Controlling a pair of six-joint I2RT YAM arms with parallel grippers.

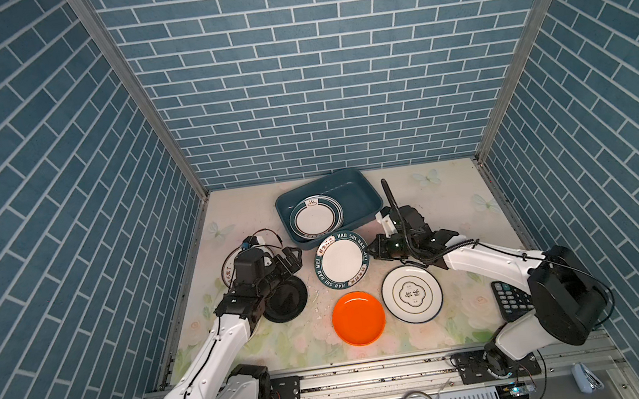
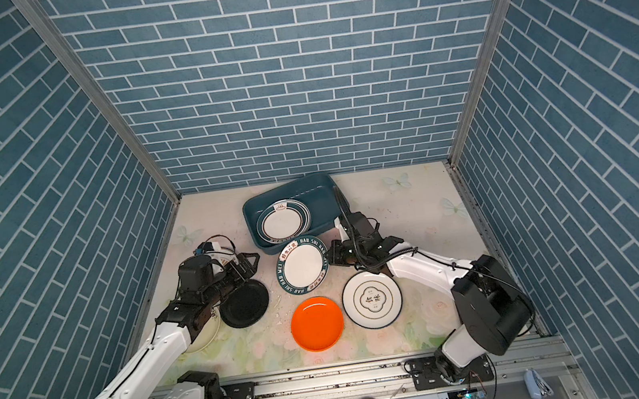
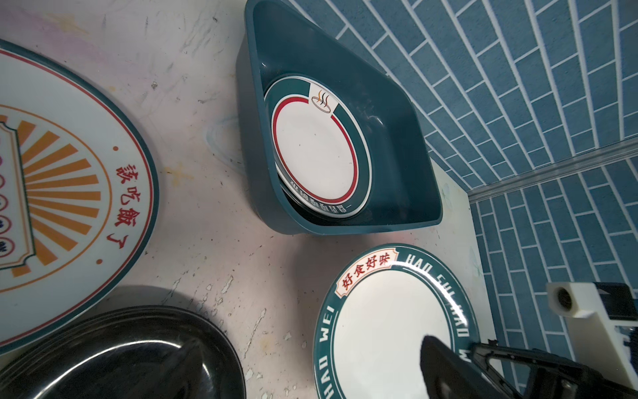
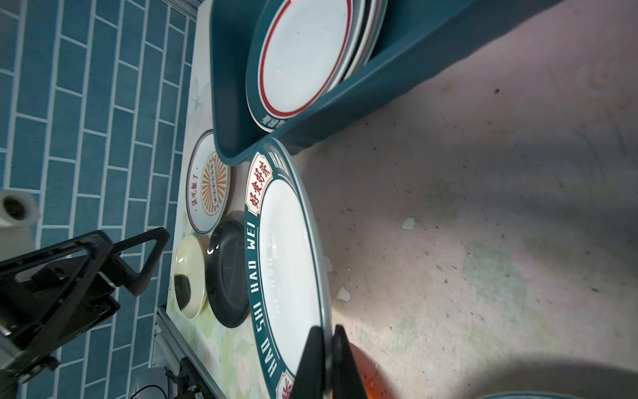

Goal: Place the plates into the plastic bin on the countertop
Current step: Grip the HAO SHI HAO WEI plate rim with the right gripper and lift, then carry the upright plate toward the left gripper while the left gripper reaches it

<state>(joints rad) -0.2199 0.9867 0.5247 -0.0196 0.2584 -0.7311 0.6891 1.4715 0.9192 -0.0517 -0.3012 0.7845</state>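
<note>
Both top views: bright, even light from overhead; focus sharp throughout. Brick walls [image 1: 312, 63] splay toward frame edges. Arms [image 1: 220, 348] cast soft, short shadows on desk [image 1: 448, 200]. Left wrist view: white glints on black plate [image 3: 86, 352], strong wide-angle stretch. Right wrist view: dimmer, broad soft shadows mottle desk [image 4: 483, 207]; right hand [image 4: 327, 331] near lens, out of focus; faint reflections on lettered plate [image 4: 290, 262].
</note>
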